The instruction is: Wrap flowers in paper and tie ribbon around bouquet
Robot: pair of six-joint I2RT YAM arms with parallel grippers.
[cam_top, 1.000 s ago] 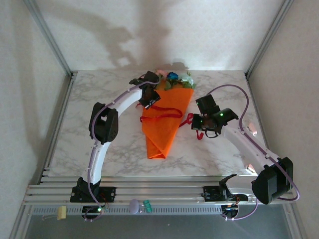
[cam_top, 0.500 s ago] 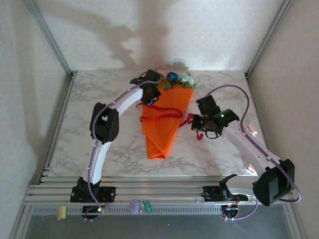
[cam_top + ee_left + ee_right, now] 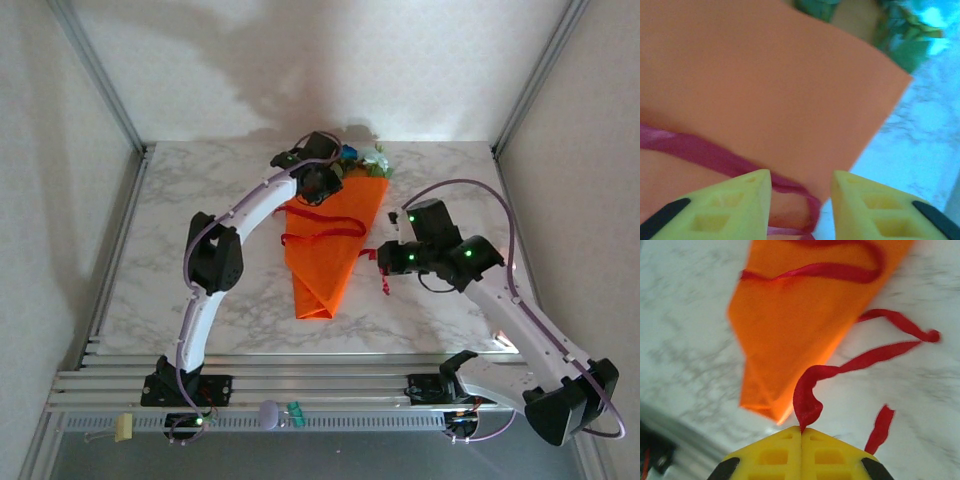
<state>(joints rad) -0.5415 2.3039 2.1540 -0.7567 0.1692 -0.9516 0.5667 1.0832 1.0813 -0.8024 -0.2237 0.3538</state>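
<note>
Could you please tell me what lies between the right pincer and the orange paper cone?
In the right wrist view, a strand of red ribbon, pinched in the shut right pincer, curls over bare marble table between it and the paper cone.

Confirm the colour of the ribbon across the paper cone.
Red ribbon, lying over orange paper. Shows best in the right wrist view.

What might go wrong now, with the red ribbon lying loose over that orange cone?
1. The right jaws are shut on the ribbon some way in from its end; a pull may slip it free.
2. The ribbon only lies across the bouquet, untied, so tugging might drag it off sideways.
3. The left jaws stand open right above the edge of the paper; closing there could pinch paper along with ribbon and loosen the wrap.
</note>
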